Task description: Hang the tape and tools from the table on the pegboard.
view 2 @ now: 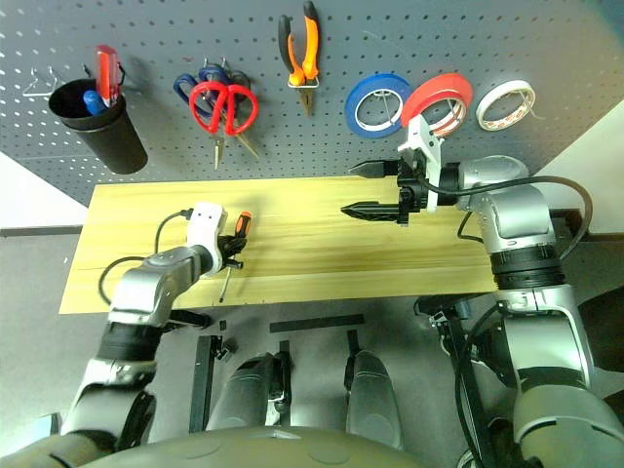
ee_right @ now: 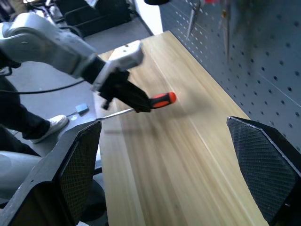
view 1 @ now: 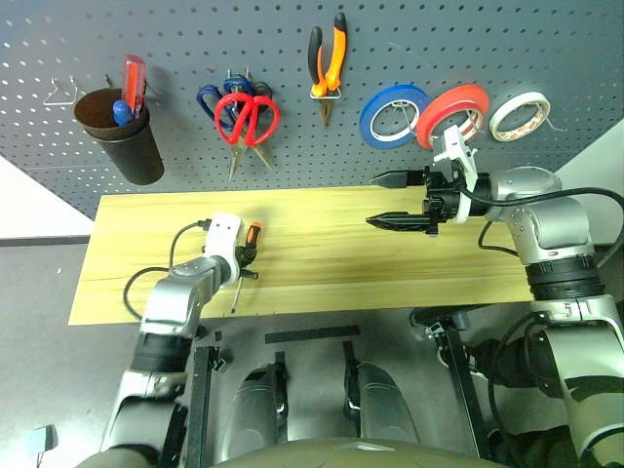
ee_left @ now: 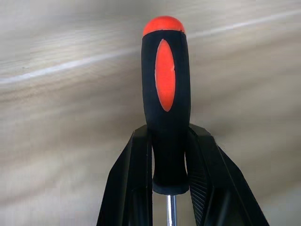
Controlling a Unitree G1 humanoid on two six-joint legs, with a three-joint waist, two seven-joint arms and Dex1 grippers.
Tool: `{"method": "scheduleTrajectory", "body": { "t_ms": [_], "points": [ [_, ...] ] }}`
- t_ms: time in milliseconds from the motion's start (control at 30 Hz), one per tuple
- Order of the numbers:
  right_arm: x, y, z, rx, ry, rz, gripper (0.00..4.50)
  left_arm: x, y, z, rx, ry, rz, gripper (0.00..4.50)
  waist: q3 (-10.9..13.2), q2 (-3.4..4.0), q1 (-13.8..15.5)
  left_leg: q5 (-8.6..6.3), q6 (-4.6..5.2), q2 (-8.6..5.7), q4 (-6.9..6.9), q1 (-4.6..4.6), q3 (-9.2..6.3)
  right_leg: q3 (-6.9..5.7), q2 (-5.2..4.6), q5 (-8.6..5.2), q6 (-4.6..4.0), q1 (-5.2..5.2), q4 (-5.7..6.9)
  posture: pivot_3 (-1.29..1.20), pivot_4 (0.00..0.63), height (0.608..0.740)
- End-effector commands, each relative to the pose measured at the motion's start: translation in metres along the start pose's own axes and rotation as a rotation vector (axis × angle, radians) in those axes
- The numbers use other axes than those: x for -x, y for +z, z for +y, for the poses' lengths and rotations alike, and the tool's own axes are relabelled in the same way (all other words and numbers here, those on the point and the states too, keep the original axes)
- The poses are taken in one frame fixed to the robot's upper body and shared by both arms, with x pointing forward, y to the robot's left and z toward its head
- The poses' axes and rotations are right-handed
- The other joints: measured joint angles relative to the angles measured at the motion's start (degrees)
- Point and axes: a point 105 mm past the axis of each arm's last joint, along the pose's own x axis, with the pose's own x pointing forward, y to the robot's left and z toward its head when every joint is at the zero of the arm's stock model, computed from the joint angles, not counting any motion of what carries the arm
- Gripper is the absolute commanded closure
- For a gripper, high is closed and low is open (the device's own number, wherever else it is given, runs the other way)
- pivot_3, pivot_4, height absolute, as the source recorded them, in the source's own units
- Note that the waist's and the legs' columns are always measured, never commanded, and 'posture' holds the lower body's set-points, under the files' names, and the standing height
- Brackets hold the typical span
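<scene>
My left gripper is shut on the slim screwdriver, low over the left part of the wooden table. In the left wrist view the black fingers clamp the base of the orange-and-black handle, and the shaft runs back between them. My right gripper hovers open and empty above the table's right half, pointing left. On the pegboard hang the orange-handled pliers, the red scissors and the red tape, whose lower edge is partly covered by my right wrist.
A black cup at the pegboard's left holds a red-handled screwdriver. Blue scissors hang behind the red ones. A blue roll and a white roll flank the red tape. A silver hook sticks out left of the cup.
</scene>
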Motion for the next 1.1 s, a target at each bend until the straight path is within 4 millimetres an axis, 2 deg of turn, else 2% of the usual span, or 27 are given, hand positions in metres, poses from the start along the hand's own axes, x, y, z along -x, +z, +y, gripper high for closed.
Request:
{"method": "scheduleTrajectory", "body": {
  "t_ms": [33, 133, 200, 300, 400, 567, 633, 700, 800, 900, 1100],
  "points": [
    [0.005, 0.041, 0.009, 0.09, 0.036, -0.109, 0.0, 0.033, 0.037, -0.013, -0.04, -0.048, -0.19, 3.88, -0.03, 0.03, 0.45, 0.0, 0.0, 0.02, 0.01, 0.02, -0.02, 0.01, -0.07, 0.0, 0.0, 0.06, -0.04, 0.02, 0.224, 0.732],
    [0.004, 0.055, 0.013, 0.095, 0.051, -0.163, 0.0, 0.049, 0.054, -0.016, -0.059, -0.062, -0.291, 3.88, -0.09, -0.01, 1.19, -0.02, 0.03, -0.03, 0.08, 0.02, -0.04, 0.01, -0.16, 0.01, 0.01, 0.13, -0.07, 0.04, 0.197, 0.732],
    [0.005, 0.071, 0.015, 0.105, 0.057, -0.222, 0.0, 0.066, 0.079, -0.016, -0.066, -0.063, -0.42, 3.88, -0.11, -0.01, 1.55, -0.01, 0.02, -0.03, 0.07, 0.01, -0.04, -0.02, -0.13, 0.01, 0.0, 0.12, -0.06, 0.06, 0.181, 0.732],
    [0.006, 0.084, 0.014, 0.11, 0.054, -0.266, 0.0, 0.08, 0.1, -0.013, -0.08, -0.054, -0.521, 3.88, -0.36, -0.04, 1.56, -0.01, 0.01, -0.04, 0.05, -0.05, -0.02, -0.1, -0.06, 0.01, 0.0, 0.12, -0.04, 0.08, 0.159, 0.732],
    [0.008, 0.1, 0.013, 0.129, 0.053, -0.312, 0.0, 0.105, 0.138, -0.009, -0.079, -0.06, -0.698, 3.88, -0.61, -0.19, 1.55, -0.01, 0.02, -0.09, 0.02, -0.11, 0.01, -0.14, -0.04, 0.01, 0.0, 0.11, -0.04, 0.1, 0.141, 0.732],
    [0.007, 0.109, 0.012, 0.129, 0.065, -0.332, 0.0, 0.134, 0.19, 0.007, -0.107, -0.059, -0.855, 3.88, -1.47, -0.48, 1.64, 0.0, 0.01, -0.08, 0.01, -0.13, 0.0, -0.2, 0.02, 0.01, 0.01, 0.12, -0.04, 0.11, 0.128, 0.732],
    [0.006, 0.111, 0.012, 0.137, 0.075, -0.337, 0.0, 0.152, 0.215, 0.002, -0.137, -0.144, -0.928, 3.88, -1.68, -0.61, 1.65, 0.0, 0.01, -0.09, 0.01, -0.13, 0.0, -0.21, 0.04, 0.01, 0.01, 0.11, -0.05, 0.11, 0.125, 0.732],
    [0.005, 0.113, 0.012, 0.144, 0.076, -0.344, 0.0, 0.163, 0.23, 0.008, -0.116, -0.161, -0.982, 3.88, -1.89, -0.65, 1.69, 0.0, 0.01, -0.09, 0.02, -0.14, 0.01, -0.21, 0.04, 0.01, 0.01, 0.12, -0.06, 0.11, 0.12, 0.732],
    [0.006, 0.116, 0.011, 0.154, 0.069, -0.355, 0.0, 0.168, 0.244, 0.021, -0.142, -0.104, -1.008, 3.88, -2.14, -0.61, 1.63, 0.0, 0.01, -0.1, 0.0, -0.13, 0.02, -0.21, 0.03, 0.01, 0.01, 0.11, -0.06, 0.1, 0.109, 0.732],
    [0.007, 0.118, 0.011, 0.157, 0.064, -0.359, 0.0, 0.173, 0.255, 0.021, -0.213, -0.116, -1.057, 3.88, -2.51, -0.64, 1.52, 0.01, -0.01, -0.09, -0.01, -0.13, 0.03, -0.22, 0.09, 0.01, 0.01, 0.09, -0.04, 0.09, 0.103, 0.732],
    [0.01, 0.12, 0.011, 0.151, 0.063, -0.354, 0.0, 0.17, 0.259, 0.049, -0.229, -0.015, -1.075, 3.88, -3.17, -0.73, 1.46, 0.01, -0.01, -0.1, 0.0, -0.13, 0.07, -0.22, 0.08, 0.01, 0.01, 0.08, -0.04, 0.08, 0.09, 0.732]
  ]
}}
